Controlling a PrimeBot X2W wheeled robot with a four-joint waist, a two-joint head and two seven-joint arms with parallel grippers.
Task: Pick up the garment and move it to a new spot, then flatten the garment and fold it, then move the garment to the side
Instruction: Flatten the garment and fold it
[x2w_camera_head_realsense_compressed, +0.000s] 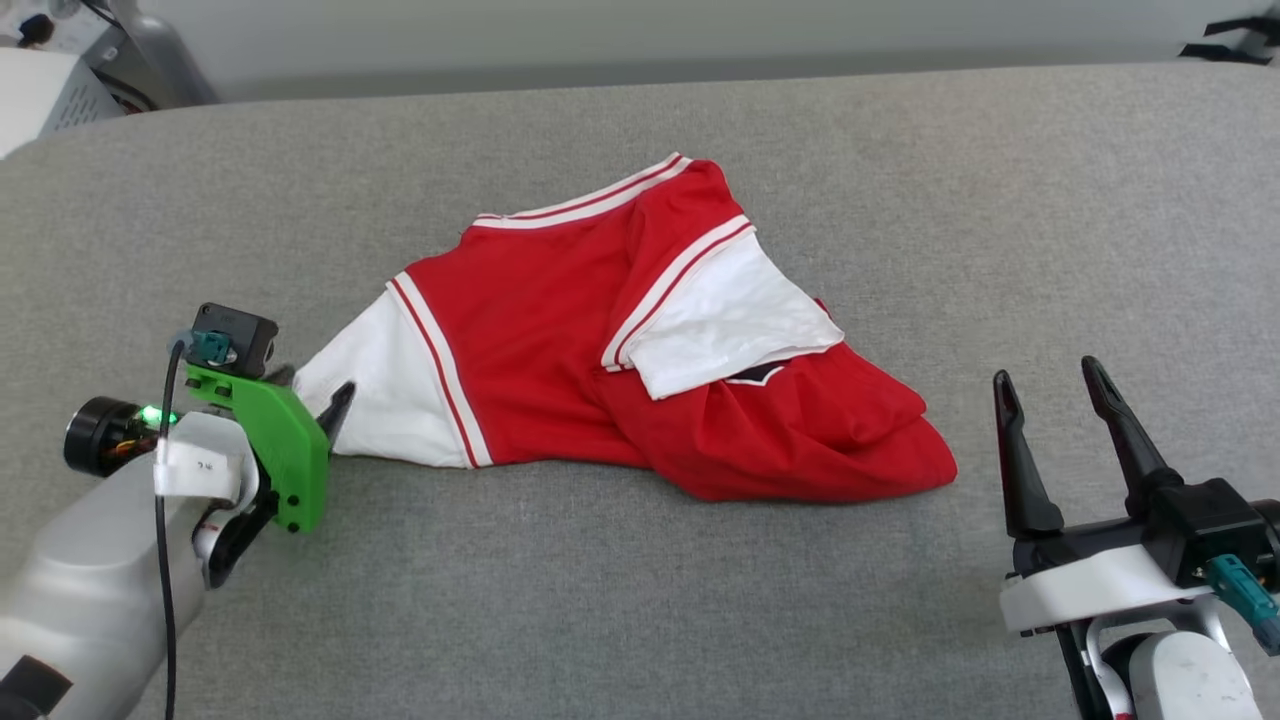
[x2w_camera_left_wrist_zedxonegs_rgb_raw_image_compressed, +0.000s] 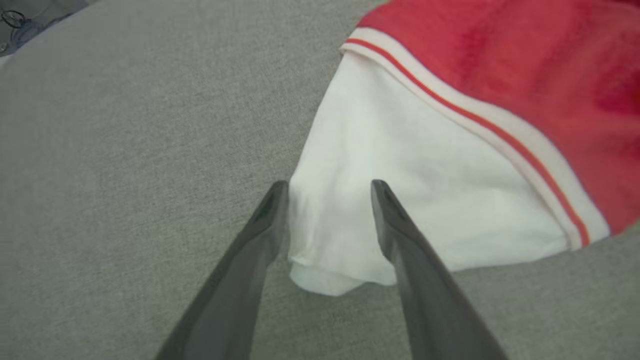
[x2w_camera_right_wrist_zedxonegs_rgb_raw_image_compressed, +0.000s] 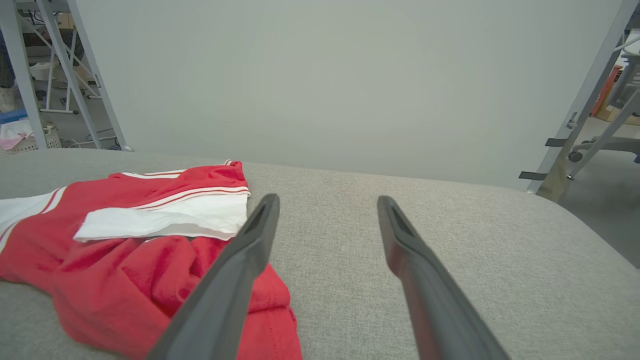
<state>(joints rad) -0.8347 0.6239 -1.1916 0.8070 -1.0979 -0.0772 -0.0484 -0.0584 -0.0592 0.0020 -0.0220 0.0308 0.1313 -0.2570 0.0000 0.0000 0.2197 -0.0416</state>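
The garment (x2w_camera_head_realsense_compressed: 560, 330), a red T-shirt with white sleeves and striped trim, lies crumpled on the grey padded table (x2w_camera_head_realsense_compressed: 640, 600). One white sleeve (x2w_camera_head_realsense_compressed: 380, 390) stretches out to the left. The other sleeve is folded over the red body. My left gripper (x2w_camera_head_realsense_compressed: 312, 385) is at the tip of that left sleeve. Seen from the left wrist, its jaws (x2w_camera_left_wrist_zedxonegs_rgb_raw_image_compressed: 330, 187) stand apart with the sleeve's end (x2w_camera_left_wrist_zedxonegs_rgb_raw_image_compressed: 425, 190) lying loose between them. My right gripper (x2w_camera_head_realsense_compressed: 1045, 375) is open over bare table, just right of the bunched red hem (x2w_camera_right_wrist_zedxonegs_rgb_raw_image_compressed: 125, 270), with nothing between its fingers (x2w_camera_right_wrist_zedxonegs_rgb_raw_image_compressed: 327, 200).
The table's far edge meets a plain pale wall (x2w_camera_right_wrist_zedxonegs_rgb_raw_image_compressed: 320, 75). Grey equipment (x2w_camera_head_realsense_compressed: 60, 80) stands past the back left corner. Metal frame legs (x2w_camera_right_wrist_zedxonegs_rgb_raw_image_compressed: 60, 75) and a chair base (x2w_camera_right_wrist_zedxonegs_rgb_raw_image_compressed: 600, 145) stand beyond the table's ends.
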